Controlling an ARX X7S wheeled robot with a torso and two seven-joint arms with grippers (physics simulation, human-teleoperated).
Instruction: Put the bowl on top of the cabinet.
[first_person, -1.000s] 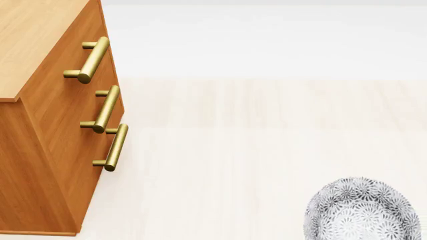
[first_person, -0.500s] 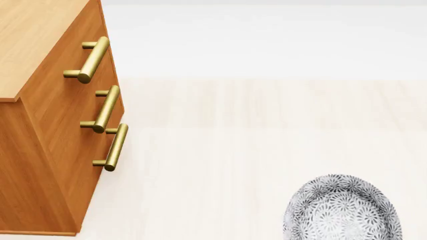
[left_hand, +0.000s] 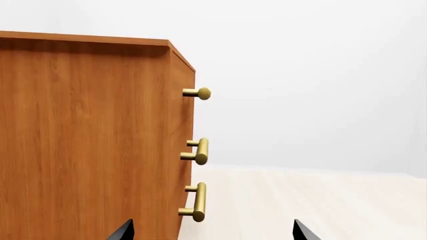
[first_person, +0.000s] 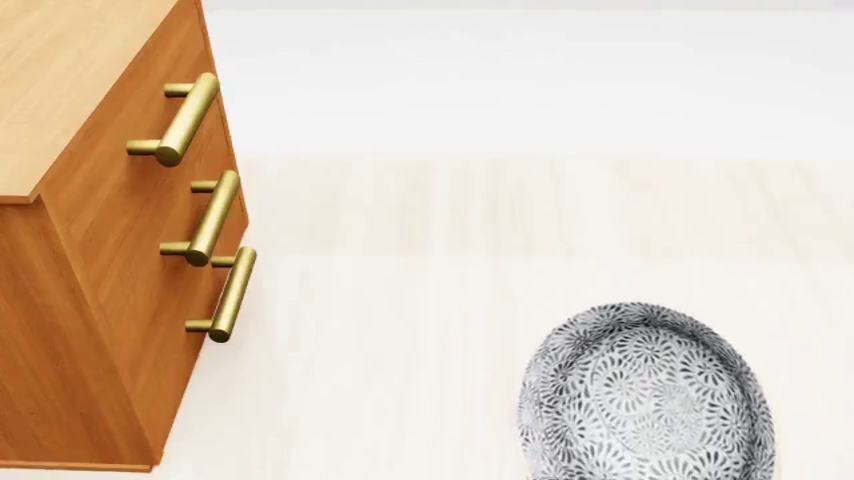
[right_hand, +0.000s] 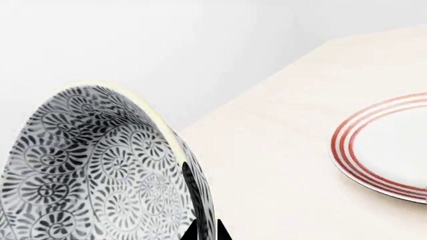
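So our right gripper (right_hand: 200, 220) has its jaws pinched on the rim of the deep round floral-patterned white bowl (first_person: 647, 395) — well right of the orange-brown wooden cabinet (first_person: 94, 250). Left gripper (left_hand: 210, 232) jaws spread wide, holding nothing.

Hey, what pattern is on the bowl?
The bowl has a dense grey-black floral swirl pattern on white, with a pale rim. It shows best in the right wrist view.

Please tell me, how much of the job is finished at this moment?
Done: the bowl is picked up; the right tool pinches its rim and it hangs tilted, apart from the plate. In hand: carrying it; in the head view it is still right of the cabinet. Left: setting it on the cabinet's top. The left tool is open.
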